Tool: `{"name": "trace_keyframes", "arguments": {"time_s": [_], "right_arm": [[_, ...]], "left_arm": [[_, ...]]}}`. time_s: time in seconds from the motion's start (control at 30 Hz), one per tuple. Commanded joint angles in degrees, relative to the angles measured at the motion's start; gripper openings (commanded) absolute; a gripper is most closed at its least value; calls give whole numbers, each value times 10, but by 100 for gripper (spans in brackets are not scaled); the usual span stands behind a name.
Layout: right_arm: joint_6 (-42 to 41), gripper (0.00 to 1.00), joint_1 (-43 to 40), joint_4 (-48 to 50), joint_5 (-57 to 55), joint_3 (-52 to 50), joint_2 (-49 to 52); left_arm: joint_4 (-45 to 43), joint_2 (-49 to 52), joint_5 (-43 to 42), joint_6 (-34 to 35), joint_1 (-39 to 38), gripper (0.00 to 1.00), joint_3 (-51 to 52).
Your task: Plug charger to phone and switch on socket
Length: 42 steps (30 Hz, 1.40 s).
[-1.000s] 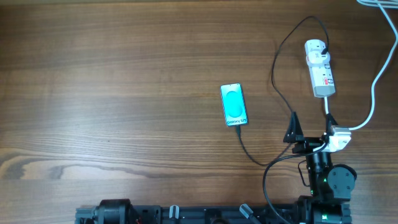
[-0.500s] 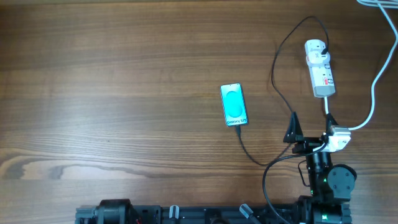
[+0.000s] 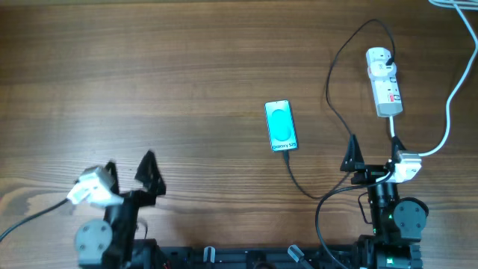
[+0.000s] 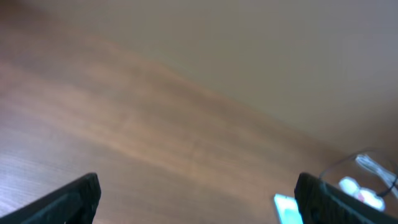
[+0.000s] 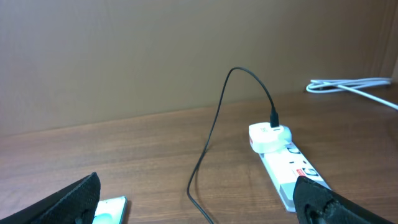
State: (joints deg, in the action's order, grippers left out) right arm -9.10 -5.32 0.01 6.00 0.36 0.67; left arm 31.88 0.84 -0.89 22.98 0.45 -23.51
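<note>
The phone (image 3: 281, 126) lies mid-table with its cyan screen up; it also shows in the right wrist view (image 5: 112, 208) and, blurred, in the left wrist view (image 4: 285, 208). The thin black charger cable (image 3: 328, 86) runs from a white adapter (image 5: 270, 136) on the socket strip (image 3: 384, 82), loops left, and a black cable stretch (image 3: 297, 179) meets the phone's near edge. My right gripper (image 3: 373, 151) is open and empty, just in front of the strip (image 5: 292, 167). My left gripper (image 3: 128, 173) is open and empty at the front left, far from the phone.
A thick white cord (image 3: 450, 104) runs from the far right corner past the strip; it also shows in the right wrist view (image 5: 353, 84). The wooden table (image 3: 149, 90) stretches left of the phone. The left wrist view is blurred.
My left arm has moved into the overhead view at the front left, with its gripper open. The right arm, phone, cable and strip have not moved.
</note>
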Motion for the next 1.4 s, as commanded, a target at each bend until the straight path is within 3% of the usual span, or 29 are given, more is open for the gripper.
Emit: {"name": "trace_keyframes", "arguments": {"time_s": [0.0, 0.07, 0.23, 0.33, 1.37], "right_arm": [[5, 100, -3, 3, 4, -1, -5], [5, 100, -3, 3, 4, -1, -5], [5, 100, -3, 3, 4, -1, -5], [5, 100, -3, 3, 4, -1, -5], [5, 100, -3, 3, 4, -1, -5]], "left_arm": [[-126, -6, -32, -3, -1, 100, 108], [-196, -6, -43, -52, -1, 100, 163], [-231, -6, -42, -163, -1, 100, 209], [-288, -6, -40, -166, -1, 100, 232], [-278, -6, -36, -166, -2, 100, 232]]}}
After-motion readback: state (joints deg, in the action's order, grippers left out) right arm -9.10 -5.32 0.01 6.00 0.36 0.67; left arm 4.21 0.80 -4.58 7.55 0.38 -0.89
